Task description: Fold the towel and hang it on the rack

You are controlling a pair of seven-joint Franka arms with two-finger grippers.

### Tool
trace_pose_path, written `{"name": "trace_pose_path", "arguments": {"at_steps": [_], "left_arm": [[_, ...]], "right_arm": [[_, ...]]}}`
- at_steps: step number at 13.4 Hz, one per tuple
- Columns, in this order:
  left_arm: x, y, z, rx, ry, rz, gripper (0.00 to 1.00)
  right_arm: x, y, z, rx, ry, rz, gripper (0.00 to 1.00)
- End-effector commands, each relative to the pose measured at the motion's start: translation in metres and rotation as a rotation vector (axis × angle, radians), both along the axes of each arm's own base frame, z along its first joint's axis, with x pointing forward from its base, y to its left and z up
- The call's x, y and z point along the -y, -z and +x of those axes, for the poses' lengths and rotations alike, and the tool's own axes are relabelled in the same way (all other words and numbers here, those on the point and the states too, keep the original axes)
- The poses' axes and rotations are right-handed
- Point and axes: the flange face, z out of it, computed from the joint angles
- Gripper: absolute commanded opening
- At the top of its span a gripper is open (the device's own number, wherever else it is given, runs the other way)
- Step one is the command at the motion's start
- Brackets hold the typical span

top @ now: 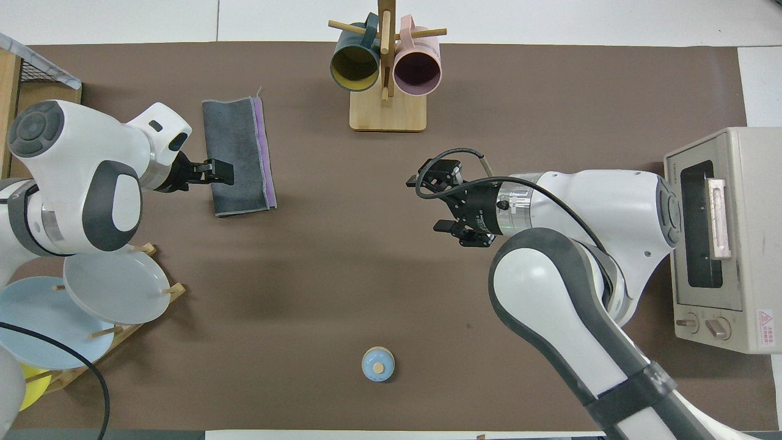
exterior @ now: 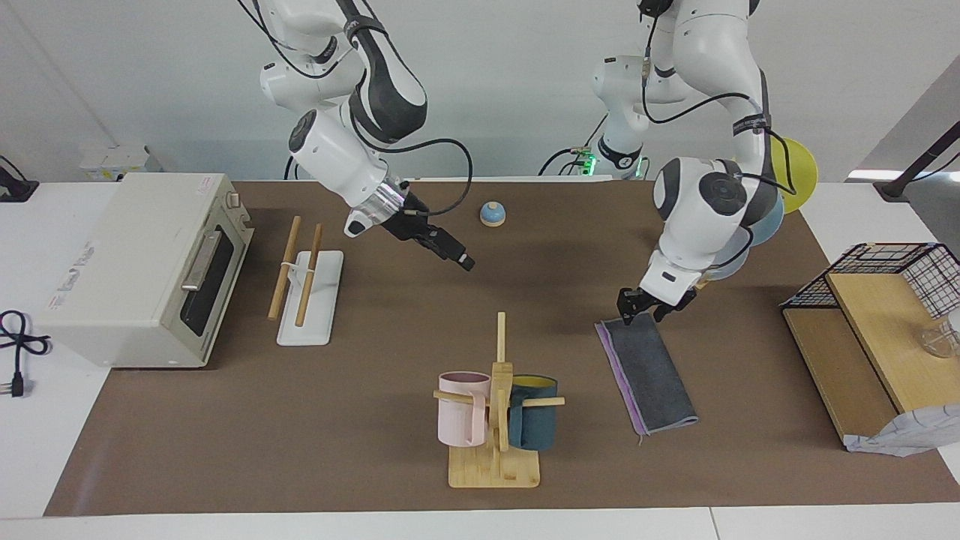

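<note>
On the counter toward the left arm's end, note the towel (exterior: 646, 376) lying folded into a narrow strip, grey face up. Check the left pincer (exterior: 638, 308): released, at the strip's robot-side end, holding nothing. Check the right pincer (exterior: 459, 260): released, empty, raised over bare counter. Folding looks done. You judge hanging on the rack (exterior: 304, 277) remains.

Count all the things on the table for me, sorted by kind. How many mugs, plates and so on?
Mugs: 2, pink and teal
Plates: 3, yellow, blue and pale grey
Towels: 1
Racks with two rods: 1
Toaster ovens: 1
Small blue knobs: 1
Mug trees: 1
Plate racks: 1
Wooden shelves: 1
Glass jars: 1
Total: 13
</note>
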Motion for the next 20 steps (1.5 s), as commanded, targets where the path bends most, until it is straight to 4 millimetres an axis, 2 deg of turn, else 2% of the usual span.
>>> {"name": "trace_pose_path", "arguments": {"at_steps": [1, 3, 6, 7, 9, 11, 13, 14, 15, 16, 20], "left_arm": [[-0.008, 0.036, -0.009, 0.020, 0.033, -0.068, 1.00], [-0.008, 0.055, -0.007, 0.017, 0.008, -0.098, 0.98], [-0.008, 0.062, -0.008, -0.001, 0.009, -0.098, 0.86], [-0.008, 0.062, -0.009, -0.004, 0.009, -0.100, 0.78], [-0.008, 0.062, -0.009, -0.004, 0.006, -0.101, 0.47], [-0.010, 0.060, -0.005, 0.005, 0.003, -0.101, 0.45], [-0.010, 0.065, -0.004, 0.004, 0.004, -0.099, 0.44], [-0.011, 0.065, -0.003, 0.007, 0.013, -0.098, 0.31], [-0.011, 0.065, -0.004, 0.006, 0.023, -0.098, 0.12], [-0.017, 0.065, -0.003, 0.005, 0.012, -0.099, 0.00], [-0.024, 0.048, 0.009, -0.005, -0.001, -0.116, 0.00]], "right_arm": [[-0.002, 0.002, -0.002, -0.005, 0.027, 0.012, 1.00], [-0.002, 0.002, -0.002, -0.005, 0.027, 0.012, 1.00], [-0.003, 0.002, -0.002, -0.005, 0.025, 0.012, 1.00], [-0.004, 0.002, -0.003, -0.005, 0.024, 0.012, 1.00], [-0.005, 0.002, -0.003, -0.006, 0.023, 0.013, 1.00], [-0.004, 0.002, -0.003, -0.006, 0.025, 0.012, 1.00], [-0.005, 0.002, -0.003, -0.006, 0.023, 0.013, 1.00], [-0.005, 0.002, -0.003, -0.007, 0.022, 0.013, 1.00], [-0.005, 0.000, -0.002, -0.005, 0.024, 0.015, 1.00], [-0.004, 0.000, -0.001, -0.011, 0.038, 0.017, 1.00], [-0.003, -0.001, 0.000, -0.022, 0.057, 0.020, 1.00]]}}
